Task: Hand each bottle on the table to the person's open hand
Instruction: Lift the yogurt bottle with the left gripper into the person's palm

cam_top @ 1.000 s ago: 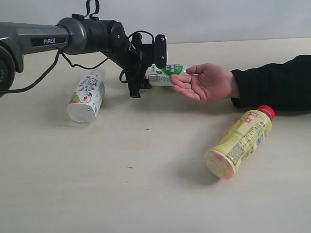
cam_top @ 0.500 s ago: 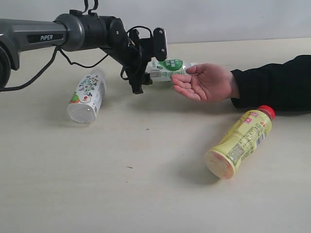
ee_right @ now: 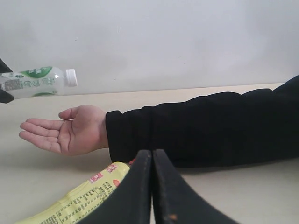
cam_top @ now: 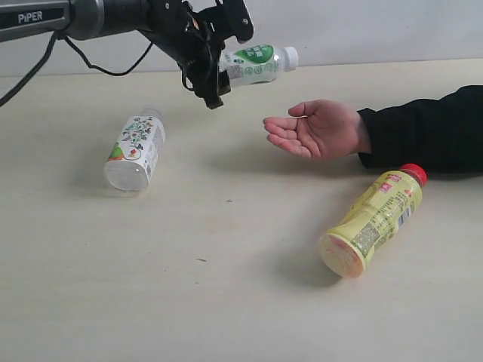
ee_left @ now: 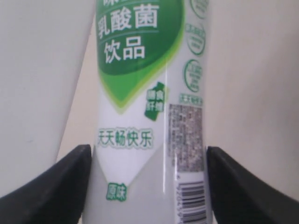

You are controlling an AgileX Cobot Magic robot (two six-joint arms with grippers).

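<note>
My left gripper (cam_top: 219, 69) is shut on the white bottle with the green label (cam_top: 258, 62), holding it sideways in the air, up and to the left of the person's open hand (cam_top: 317, 128). The left wrist view shows that bottle (ee_left: 149, 93) clamped between both fingers of the left gripper (ee_left: 149, 158). The floral bottle (cam_top: 136, 147) lies on the table (cam_top: 226, 286) at the left. Near the black sleeve lies the yellow bottle (cam_top: 373, 219). My right gripper (ee_right: 152, 154) is shut and empty, high over the yellow bottle (ee_right: 79, 203), facing the hand (ee_right: 65, 133). The clear red-labelled bottle is out of view.
The person's black sleeve (cam_top: 423, 128) lies across the right side of the table, and it fills the middle of the right wrist view (ee_right: 201, 126). A pale wall stands behind the table's far edge. The left arm's cable (cam_top: 106, 69) hangs beneath its forearm.
The left gripper has risen with the green-label bottle, from table level beside the fingertips to well above the table. The hand and the other bottles have not moved.
</note>
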